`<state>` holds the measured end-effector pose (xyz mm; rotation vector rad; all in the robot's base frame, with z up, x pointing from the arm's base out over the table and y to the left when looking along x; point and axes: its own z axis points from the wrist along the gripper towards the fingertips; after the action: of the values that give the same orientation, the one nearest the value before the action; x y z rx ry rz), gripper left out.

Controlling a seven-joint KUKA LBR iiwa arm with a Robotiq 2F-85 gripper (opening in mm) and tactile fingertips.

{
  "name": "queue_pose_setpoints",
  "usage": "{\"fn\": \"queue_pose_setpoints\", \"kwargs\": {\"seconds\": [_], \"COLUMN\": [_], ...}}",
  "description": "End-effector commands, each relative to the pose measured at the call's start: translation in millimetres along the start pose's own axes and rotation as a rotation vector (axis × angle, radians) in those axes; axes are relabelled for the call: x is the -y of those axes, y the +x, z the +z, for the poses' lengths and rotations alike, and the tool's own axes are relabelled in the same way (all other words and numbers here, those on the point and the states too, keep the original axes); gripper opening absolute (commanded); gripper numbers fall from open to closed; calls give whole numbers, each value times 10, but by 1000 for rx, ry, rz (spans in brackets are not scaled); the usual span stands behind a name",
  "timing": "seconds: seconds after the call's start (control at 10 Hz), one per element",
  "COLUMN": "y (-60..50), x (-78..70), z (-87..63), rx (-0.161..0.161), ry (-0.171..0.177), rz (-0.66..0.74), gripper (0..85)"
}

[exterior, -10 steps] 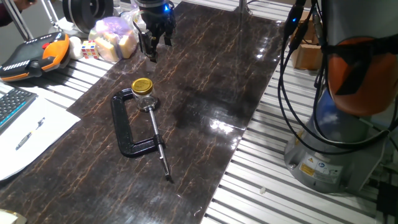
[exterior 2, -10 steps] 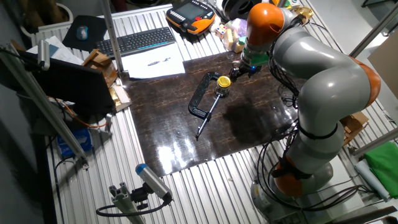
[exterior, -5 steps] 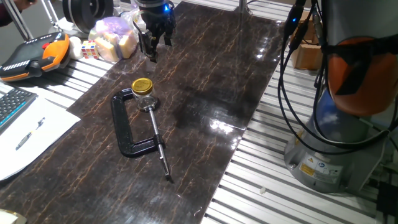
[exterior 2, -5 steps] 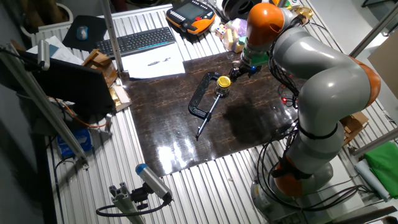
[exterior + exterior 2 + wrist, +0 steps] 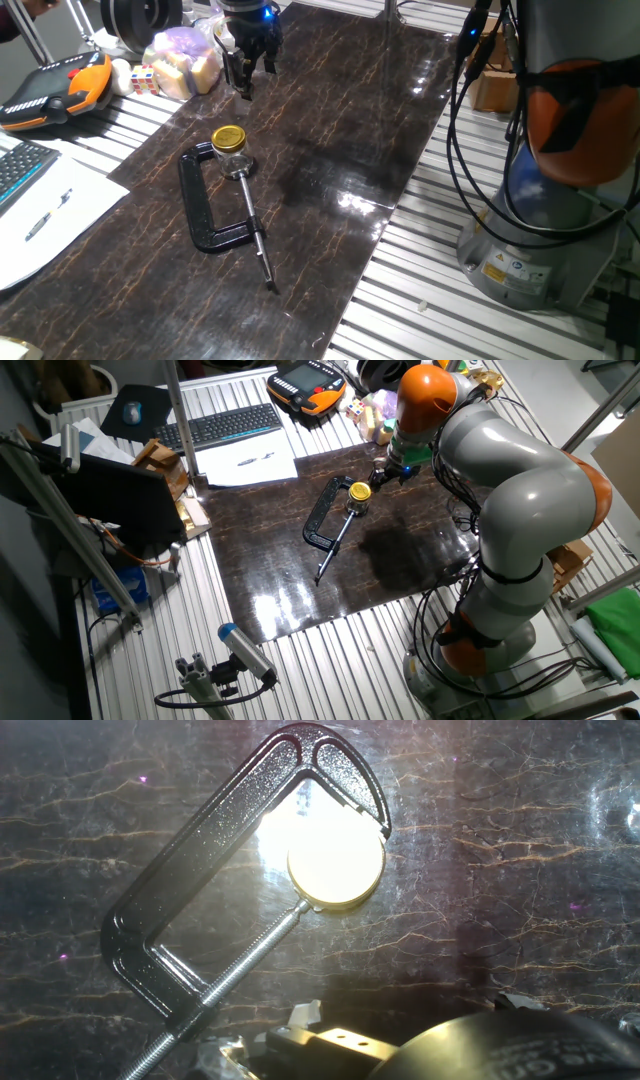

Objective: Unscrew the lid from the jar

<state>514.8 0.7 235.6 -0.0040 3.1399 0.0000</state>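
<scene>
The small clear glass jar (image 5: 231, 158) stands on the dark marble-patterned board, held between the jaws of a black C-clamp (image 5: 203, 205). Its gold-yellow lid (image 5: 228, 136) sits on top. In the hand view the lid (image 5: 336, 860) glares bright under the light, with the clamp's screw (image 5: 245, 955) against the glass below it. My gripper (image 5: 250, 72) hangs above the board's far end, well behind the jar and apart from it. It is open and holds nothing. In the other fixed view the gripper (image 5: 385, 472) is just right of the lid (image 5: 359, 491).
An orange teach pendant (image 5: 52, 90) and a plastic bag of small items (image 5: 185, 60) lie at the far left. Paper (image 5: 45, 215) and a keyboard (image 5: 220, 425) sit left of the board. The arm's base (image 5: 540, 240) stands to the right, with cables.
</scene>
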Motion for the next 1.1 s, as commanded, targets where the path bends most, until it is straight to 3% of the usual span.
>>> {"fn": "queue_pose_setpoints", "kwargs": {"seconds": [0.0,0.4,1.0], "y": [0,25,17], "x": [-1,-48,-90], "z": [-1,-53,-2], "rx": [32,27,40], "ry": [-44,-32,-27], "rz": [-40,-31,-25], "gripper": [7,7,7]}}
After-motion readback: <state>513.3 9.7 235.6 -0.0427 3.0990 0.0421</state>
